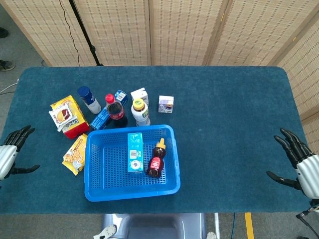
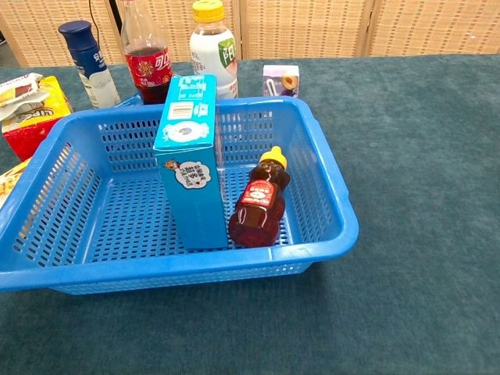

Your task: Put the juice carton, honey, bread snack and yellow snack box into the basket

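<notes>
Behind the basket (image 1: pixel 94 189) stand three bottles (image 1: pixel 115 110).

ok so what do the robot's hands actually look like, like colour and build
Both show only at the edges of the head view. The right hand has a smooth silver-white shell over its back and slim, segmented black fingers. The left hand matches: pale silver body, black fingers. A dark cable is visible by the right wrist. The chest view shows neither hand.
</notes>
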`<action>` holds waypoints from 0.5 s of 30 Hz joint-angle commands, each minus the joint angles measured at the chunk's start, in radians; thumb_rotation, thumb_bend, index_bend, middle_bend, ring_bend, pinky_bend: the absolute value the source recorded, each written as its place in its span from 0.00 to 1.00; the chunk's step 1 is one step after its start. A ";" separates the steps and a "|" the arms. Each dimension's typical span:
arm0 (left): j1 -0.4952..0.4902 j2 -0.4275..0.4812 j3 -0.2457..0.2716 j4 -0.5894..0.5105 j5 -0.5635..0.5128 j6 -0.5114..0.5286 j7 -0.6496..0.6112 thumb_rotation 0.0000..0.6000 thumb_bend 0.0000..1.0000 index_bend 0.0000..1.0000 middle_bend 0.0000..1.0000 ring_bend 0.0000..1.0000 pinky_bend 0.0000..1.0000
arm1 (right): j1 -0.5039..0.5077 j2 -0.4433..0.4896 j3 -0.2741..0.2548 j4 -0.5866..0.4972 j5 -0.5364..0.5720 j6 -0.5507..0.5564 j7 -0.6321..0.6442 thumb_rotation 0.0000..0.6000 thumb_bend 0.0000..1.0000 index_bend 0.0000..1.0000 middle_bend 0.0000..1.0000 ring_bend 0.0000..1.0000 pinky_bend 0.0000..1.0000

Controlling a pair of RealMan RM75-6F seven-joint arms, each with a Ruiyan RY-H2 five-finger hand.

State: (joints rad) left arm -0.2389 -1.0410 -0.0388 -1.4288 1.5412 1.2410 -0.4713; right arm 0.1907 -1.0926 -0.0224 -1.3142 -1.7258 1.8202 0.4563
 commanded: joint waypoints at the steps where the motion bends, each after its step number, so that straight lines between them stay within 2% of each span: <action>1: -0.045 0.023 -0.031 -0.018 -0.056 -0.068 0.009 1.00 0.12 0.00 0.00 0.00 0.00 | -0.028 -0.020 0.004 0.024 0.010 0.025 -0.008 1.00 0.03 0.02 0.00 0.04 0.21; 8: -0.143 0.038 -0.115 -0.088 -0.236 -0.215 0.148 1.00 0.12 0.00 0.00 0.00 0.00 | -0.048 -0.041 0.025 0.068 0.013 0.042 -0.026 1.00 0.03 0.02 0.00 0.04 0.21; 11: -0.187 0.032 -0.136 -0.094 -0.301 -0.286 0.186 1.00 0.12 0.00 0.00 0.00 0.00 | -0.049 -0.045 0.029 0.073 0.015 0.035 -0.029 1.00 0.03 0.02 0.00 0.04 0.21; 13: -0.240 0.007 -0.155 -0.079 -0.380 -0.370 0.231 1.00 0.12 0.00 0.00 0.00 0.00 | -0.046 -0.047 0.036 0.081 0.019 0.021 -0.032 1.00 0.03 0.02 0.00 0.04 0.21; 15: -0.267 -0.013 -0.164 -0.063 -0.433 -0.400 0.273 1.00 0.12 0.00 0.00 0.00 0.00 | -0.045 -0.048 0.038 0.081 0.019 0.014 -0.032 1.00 0.03 0.02 0.00 0.04 0.21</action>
State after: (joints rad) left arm -0.4499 -1.0252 -0.1749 -1.5049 1.1868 0.9055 -0.2628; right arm 0.1448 -1.1392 0.0129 -1.2352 -1.7080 1.8388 0.4261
